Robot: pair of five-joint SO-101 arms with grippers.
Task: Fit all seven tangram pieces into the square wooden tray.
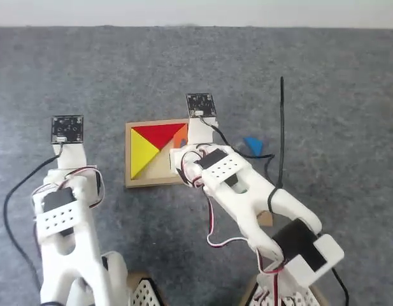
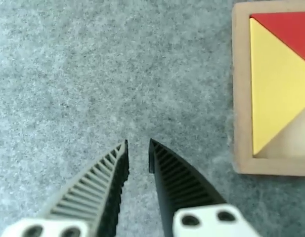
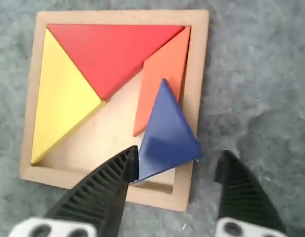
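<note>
Tray [image 1: 128,153] right half hidden beneath right arm [image 1: 247,191]; orange piece [image 1: 181,135] barely visible.

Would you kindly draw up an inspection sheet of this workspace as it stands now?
Surface: grey carpet-like mat.
Job's things: square wooden tray holds a large red triangle, a large yellow triangle and an orange parallelogram. A dark blue triangle lies askew over the orange piece and the tray's rim, not seated. A light blue piece lies on the mat, apart from the tray.
Clutter: nothing seen.
Grippers: right gripper open around the dark blue triangle; left gripper narrowly open, empty, over bare mat beside the tray.
Cables: black cable by the left arm; thin black cable by the right arm.
Surroundings: pale strip beyond the mat.
</note>
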